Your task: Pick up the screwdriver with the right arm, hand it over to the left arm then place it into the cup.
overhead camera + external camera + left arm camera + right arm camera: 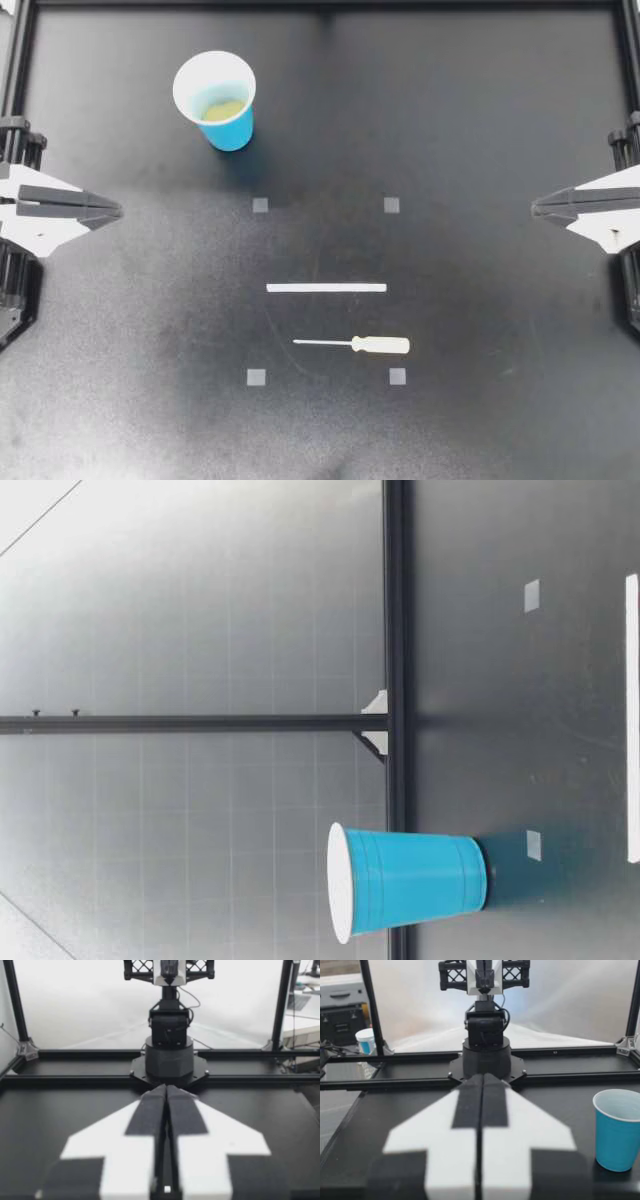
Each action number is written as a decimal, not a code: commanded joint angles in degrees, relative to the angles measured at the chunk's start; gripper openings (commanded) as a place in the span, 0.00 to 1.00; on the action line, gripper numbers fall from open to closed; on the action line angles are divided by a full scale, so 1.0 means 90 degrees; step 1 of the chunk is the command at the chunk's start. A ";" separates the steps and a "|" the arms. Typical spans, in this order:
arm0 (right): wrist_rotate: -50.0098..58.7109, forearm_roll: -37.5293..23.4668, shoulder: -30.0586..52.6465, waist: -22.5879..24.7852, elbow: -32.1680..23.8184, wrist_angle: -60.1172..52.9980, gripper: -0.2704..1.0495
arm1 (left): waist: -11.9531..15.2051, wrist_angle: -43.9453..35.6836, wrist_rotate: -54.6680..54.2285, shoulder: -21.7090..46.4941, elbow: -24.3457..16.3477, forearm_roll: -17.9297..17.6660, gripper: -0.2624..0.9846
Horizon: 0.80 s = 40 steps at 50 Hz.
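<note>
A screwdriver [352, 345] with a pale handle and thin shaft lies flat on the black table, shaft pointing toward my left arm. An upright blue cup [215, 101] with a white inside stands at the far left-centre; it also shows in the low view [405, 882] and beside my right gripper in the right wrist view [618, 1129]. My left gripper [115, 211] rests at the left edge, shut and holding nothing. My right gripper [537, 206] rests at the right edge, also shut and holding nothing. Both are far from the screwdriver. The wrist views show the fingers [165, 1110] [481, 1102] pressed together.
A white strip [326, 288] lies just beyond the screwdriver. Small grey square markers [260, 205] [397, 376] mark out a rectangle around them. A black frame rail [320, 6] borders the table. The opposite arm's base [169, 1055] faces each wrist camera.
</note>
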 commanded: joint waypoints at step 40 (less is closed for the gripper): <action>0.0869 0.0020 0.4375 0.0244 -0.2422 0.2705 0.27 | 0.0107 -0.0615 0.0000 0.0303 0.0098 0.0000 0.31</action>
